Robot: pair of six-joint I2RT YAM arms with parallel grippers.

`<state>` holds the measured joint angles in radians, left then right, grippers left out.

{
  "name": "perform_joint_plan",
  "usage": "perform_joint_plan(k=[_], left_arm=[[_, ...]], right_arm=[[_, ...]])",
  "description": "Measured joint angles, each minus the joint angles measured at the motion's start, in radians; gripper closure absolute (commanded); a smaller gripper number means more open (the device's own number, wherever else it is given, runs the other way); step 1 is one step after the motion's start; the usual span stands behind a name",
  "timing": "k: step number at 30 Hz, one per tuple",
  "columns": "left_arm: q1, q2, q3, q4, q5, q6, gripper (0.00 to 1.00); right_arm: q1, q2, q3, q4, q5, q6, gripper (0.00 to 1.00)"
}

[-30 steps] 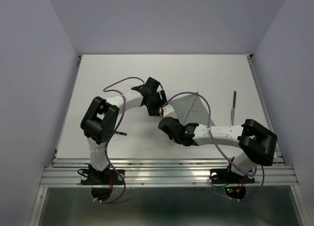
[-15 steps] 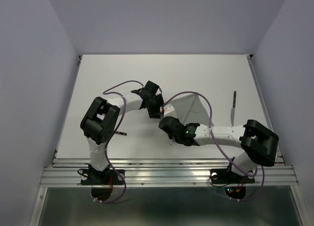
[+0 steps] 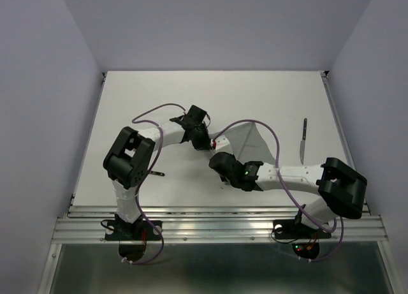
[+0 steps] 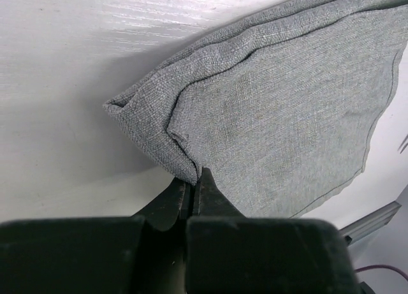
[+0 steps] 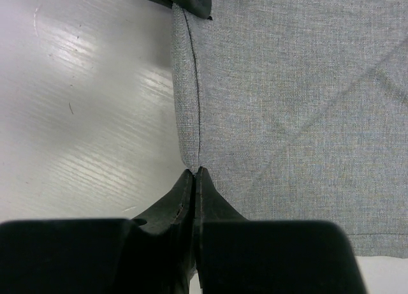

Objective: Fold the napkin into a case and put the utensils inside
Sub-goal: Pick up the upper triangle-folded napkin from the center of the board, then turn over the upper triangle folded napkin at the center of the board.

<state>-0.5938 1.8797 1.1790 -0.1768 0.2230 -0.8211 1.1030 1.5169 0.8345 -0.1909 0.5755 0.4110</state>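
here's the napkin (image 3: 250,138), plain grey woven cloth lying right of the middle of the white table (image 3: 153,96), and its near-left edge is doubled over on itself, a soft rolled fold with a hem line running along it. it reads as light and limp with no stiffness at all, sagging and creasing wherever it is lifted, and the coarse weave should give the pads some bite rather than slide. the left gripper (image 4: 194,179) is pinched tight on that doubled edge, fingers together with the cloth caught right at the tips. just along the same fold, the right gripper (image 5: 195,176) is clamped on the edge too, jaws pressed closed where the hem meets its tips, so both claws hold one side close beside each other. my read: the fold is under way and the case is not formed yet. cloth this floppy wants holding at the hem or corners, two layers at once, because a grab in the middle would only bunch it. a dark-handled knife (image 3: 303,139) lies apart to the right of the cloth, and another slim piece (image 3: 156,174) sits beside the left arm, too small to name.
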Motion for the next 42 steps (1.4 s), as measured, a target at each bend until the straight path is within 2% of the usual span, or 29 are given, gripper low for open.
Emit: perform_joint_plan(k=[9,20,37,42], left_arm=[[0.031,-0.016,0.026,-0.071,-0.013,0.027,1.00],[0.216,-0.111,0.173,-0.241,0.066,0.176,1.00],[0.360,-0.151,0.290,-0.429,0.071,0.326,1.00],[0.416,-0.178,0.334,-0.490,0.042,0.349,1.00]], right_arm=[[0.000,0.023,0.051,-0.009,-0.048,0.013,0.99],[-0.007,0.161,0.355,-0.009,-0.150,0.026,0.99],[-0.011,0.294,0.581,-0.005,-0.259,0.031,0.99],[-0.013,0.365,0.718,-0.011,-0.330,0.032,0.99]])
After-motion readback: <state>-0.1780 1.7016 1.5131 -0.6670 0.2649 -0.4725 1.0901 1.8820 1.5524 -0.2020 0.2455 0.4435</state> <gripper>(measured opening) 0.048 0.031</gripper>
